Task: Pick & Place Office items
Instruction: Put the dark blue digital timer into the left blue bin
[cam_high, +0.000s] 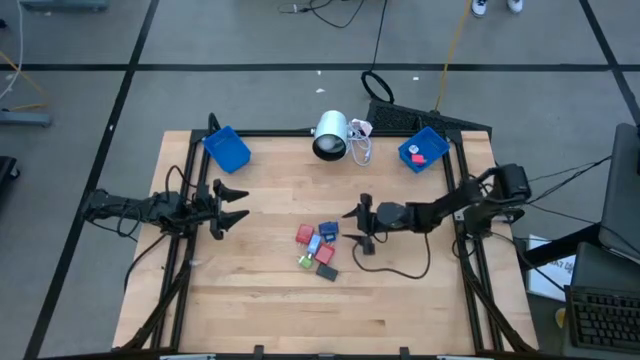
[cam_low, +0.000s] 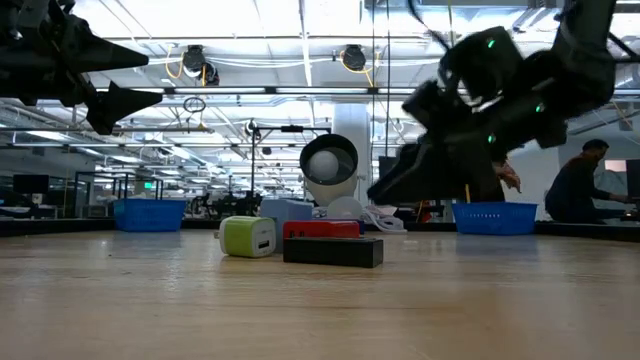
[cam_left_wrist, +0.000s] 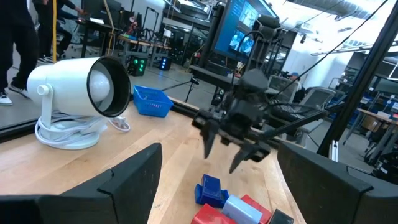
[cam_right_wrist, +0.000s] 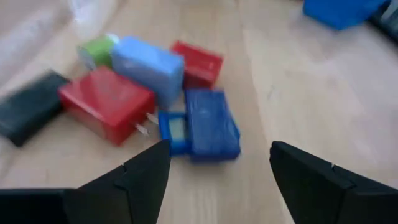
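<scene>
Six small office items (cam_high: 318, 249) lay clustered near the middle of the desk (cam_high: 260, 300). Nearest the front edge sat one dark grey block (cam_high: 327, 272), with one green piece (cam_high: 306, 261) and one red block (cam_high: 326, 255) just behind it. One pale blue piece (cam_right_wrist: 148, 64) lay next, touching that red block, then a second red block (cam_high: 304, 234) and one dark blue piece (cam_high: 329, 231) farthest back in the cluster.

Two arms reached in from the sides. At the desk's left side the left tool (cam_high: 229, 207) hovered with its fingers apart, holding nothing. Just beside the cluster, the right tool (cam_high: 357, 228) hung above the desk, fingers spread and empty, pointed toward the dark blue piece.

Along the far edge stood two blue bins: one (cam_high: 227, 150) at the left, the other (cam_high: 424, 150) at the right with small red and white things inside. Between them lay one white lamp (cam_high: 331, 135) with its cable (cam_high: 361, 148).
</scene>
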